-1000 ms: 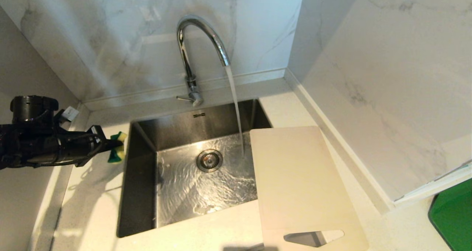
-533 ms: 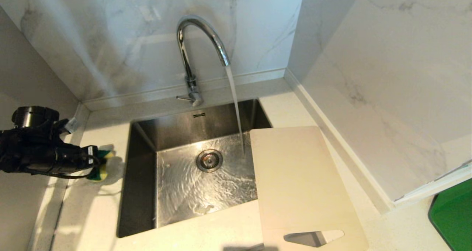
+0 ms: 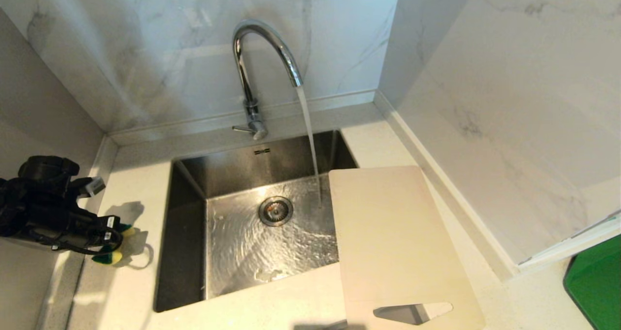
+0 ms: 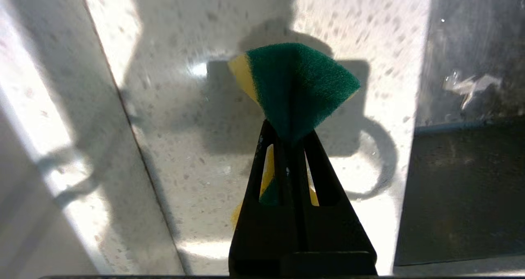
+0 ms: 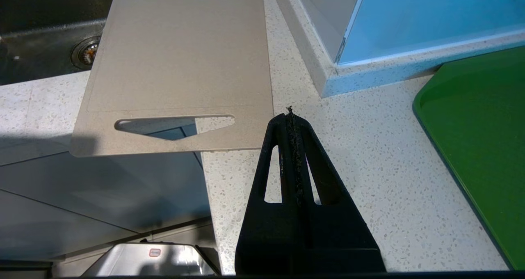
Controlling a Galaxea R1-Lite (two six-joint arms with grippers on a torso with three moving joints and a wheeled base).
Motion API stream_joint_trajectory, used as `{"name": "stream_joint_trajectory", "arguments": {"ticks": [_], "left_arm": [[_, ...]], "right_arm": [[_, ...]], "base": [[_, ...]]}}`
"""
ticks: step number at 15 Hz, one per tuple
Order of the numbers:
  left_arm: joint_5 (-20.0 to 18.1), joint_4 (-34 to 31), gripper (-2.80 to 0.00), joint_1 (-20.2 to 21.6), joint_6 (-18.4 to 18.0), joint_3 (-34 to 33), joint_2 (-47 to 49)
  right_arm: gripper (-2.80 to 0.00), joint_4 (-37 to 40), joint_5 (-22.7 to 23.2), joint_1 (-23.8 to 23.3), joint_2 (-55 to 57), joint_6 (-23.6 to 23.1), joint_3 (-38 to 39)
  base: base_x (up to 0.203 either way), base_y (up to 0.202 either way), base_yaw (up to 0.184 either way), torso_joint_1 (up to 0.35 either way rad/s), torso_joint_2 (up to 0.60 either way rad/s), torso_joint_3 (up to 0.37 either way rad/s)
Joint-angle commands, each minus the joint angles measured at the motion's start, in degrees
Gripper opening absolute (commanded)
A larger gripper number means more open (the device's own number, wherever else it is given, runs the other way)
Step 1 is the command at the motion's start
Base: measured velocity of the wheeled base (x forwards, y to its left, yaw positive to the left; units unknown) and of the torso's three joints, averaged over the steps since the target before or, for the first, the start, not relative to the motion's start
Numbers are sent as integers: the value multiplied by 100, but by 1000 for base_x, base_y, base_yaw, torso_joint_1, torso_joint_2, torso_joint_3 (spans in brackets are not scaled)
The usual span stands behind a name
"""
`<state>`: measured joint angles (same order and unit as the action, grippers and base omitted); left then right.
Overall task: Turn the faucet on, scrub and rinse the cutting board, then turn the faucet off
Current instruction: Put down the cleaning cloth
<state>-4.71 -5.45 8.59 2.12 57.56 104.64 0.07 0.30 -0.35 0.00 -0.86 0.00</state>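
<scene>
sink (image 3: 184, 252) open, faucet (image 3: 252, 68) behind

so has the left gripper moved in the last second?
Yes. The left gripper, shut on the sponge, has dropped and drawn back from the sink edge toward the counter's near left.

Speckled white countertop (image 3: 131, 189) — cutting board (image 3: 393, 233) and green mat (image 3: 596, 281) lie on it

Black left arm (image 3: 43, 213), tapered slotted jaws, cables
</scene>
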Motion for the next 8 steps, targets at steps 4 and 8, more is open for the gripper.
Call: {"name": "stream_joint_trajectory", "arguments": {"ticks": [4, 8], "left_arm": [[-35, 31, -280, 11, 8, -171, 170], [-31, 261, 0, 11, -15, -245, 60]], "right_arm": [[-280, 1, 5, 0, 0, -2, 0], [-280, 1, -4, 0, 0, -2, 0]], "base": [[0, 0, 0, 0, 0, 0], [0, 0, 0, 0, 0, 0]]}}
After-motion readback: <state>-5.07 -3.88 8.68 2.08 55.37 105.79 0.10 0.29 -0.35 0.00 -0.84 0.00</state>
